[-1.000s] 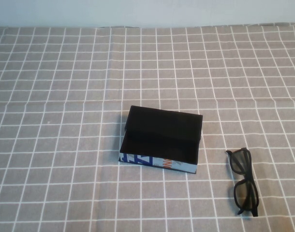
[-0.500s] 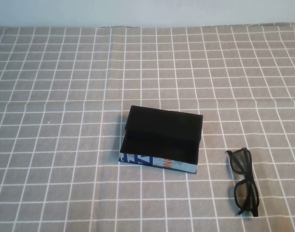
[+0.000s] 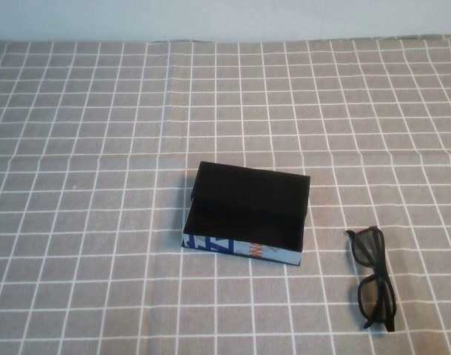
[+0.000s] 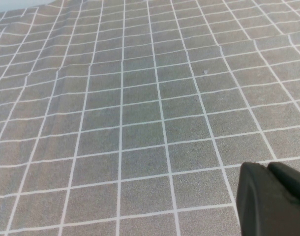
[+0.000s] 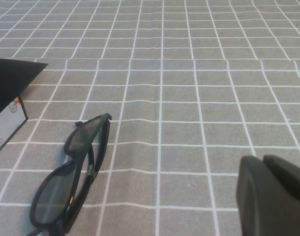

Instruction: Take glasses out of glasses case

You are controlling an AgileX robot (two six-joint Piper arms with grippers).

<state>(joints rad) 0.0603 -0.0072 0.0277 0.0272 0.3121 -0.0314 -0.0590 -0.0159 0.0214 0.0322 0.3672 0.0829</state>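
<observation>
The checked grey tablecloth (image 3: 100,148) covers the whole work surface, and the largest thing on it is the glasses case (image 3: 248,214), sitting near the middle of the high view with its flap lid laid back, its black lining showing and its printed blue and orange front wall turned toward the robot. Its hollow looks empty, as far as the dark lining lets one judge. The glasses (image 3: 373,288) lie flat on the cloth to the robot's right of the case and a little nearer the robot, clear of it, their arms apparently folded behind the dark lenses. Judged from this layout, the task reads as done: the glasses are out and set down, and nothing seems left but for the arms to sit parked. Neither arm shows in the high view. The right gripper (image 5: 273,196) appears only as a dark fingertip at the edge of its wrist view, hovering near the glasses (image 5: 71,177) and a corner of the case (image 5: 10,98), holding nothing visible; it is closed. The left gripper (image 4: 270,199) likewise shows one dark tip over bare cloth, also closed. Nothing else stands on the table to obstruct anything.
</observation>
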